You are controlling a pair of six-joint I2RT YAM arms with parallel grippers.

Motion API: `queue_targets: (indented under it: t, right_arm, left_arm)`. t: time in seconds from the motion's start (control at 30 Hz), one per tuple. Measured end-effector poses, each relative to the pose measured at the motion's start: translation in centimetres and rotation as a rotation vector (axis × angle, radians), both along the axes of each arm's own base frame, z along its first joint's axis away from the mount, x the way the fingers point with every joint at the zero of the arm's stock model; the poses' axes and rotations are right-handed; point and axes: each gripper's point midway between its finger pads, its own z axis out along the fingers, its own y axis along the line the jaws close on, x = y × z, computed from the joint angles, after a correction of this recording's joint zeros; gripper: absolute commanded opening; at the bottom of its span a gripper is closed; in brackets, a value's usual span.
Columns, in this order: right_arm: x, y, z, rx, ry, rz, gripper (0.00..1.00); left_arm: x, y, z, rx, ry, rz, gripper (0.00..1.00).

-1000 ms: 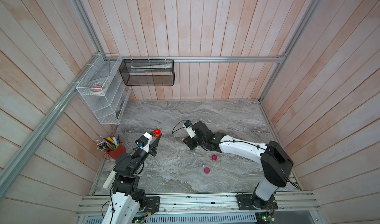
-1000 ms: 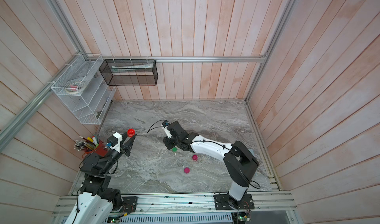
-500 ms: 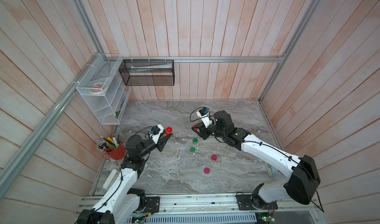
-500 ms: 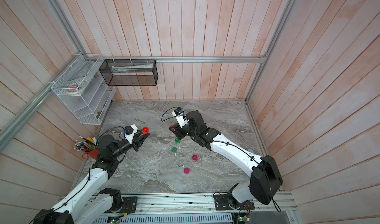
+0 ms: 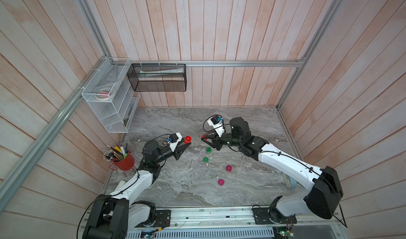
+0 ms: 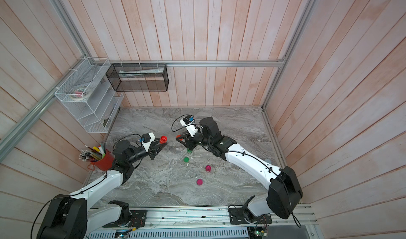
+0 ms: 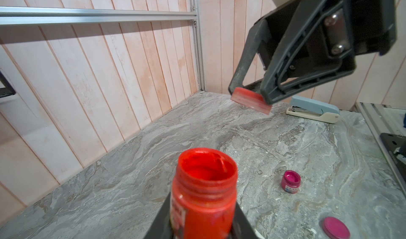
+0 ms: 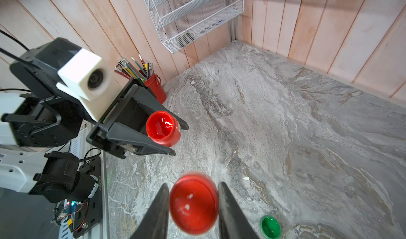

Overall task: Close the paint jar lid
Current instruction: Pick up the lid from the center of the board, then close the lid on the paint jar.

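The left gripper (image 5: 186,144) pinches the open jar (image 7: 204,196) above the counter (image 5: 175,183), the right gripper (image 5: 203,138) pinches the lid (image 8: 194,202) near it but apart, so the mating approach is in hand, and next the lid likely needs squaring over the mouth, then seating and twisting.

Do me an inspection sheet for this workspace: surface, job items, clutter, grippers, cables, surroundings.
Surface: grey marbled tabletop, few pale flecks.
Job's things: open red paint jar and red lid, both held aloft, apart.
Clutter: green jar, green lid, pink jar, pink lid, stapler, pencil cup.
Grippers: left gripper shut on the jar; right gripper shut on the lid.
Cables: black loops at both wrist cameras.
Surroundings: plank walls, white wire rack, black mesh basket.
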Motion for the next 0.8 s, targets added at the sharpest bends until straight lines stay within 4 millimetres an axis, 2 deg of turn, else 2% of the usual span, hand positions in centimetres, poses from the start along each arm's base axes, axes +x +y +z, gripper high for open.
queue_targets:
  t: [0.37,0.8]
  right_arm:
    - [-0.8,1.5,2.3,0.048,-0.032,0.056,0.33]
    - [-1.5,3.8,2.1,0.044,-0.028,0.103,0.33]
  left_arm:
    - [-0.5,-1.3,0.4,-0.002,-0.044,-0.046,0.28]
    - [-0.9,-1.8,0.6,0.001,-0.063,-0.066,0.28]
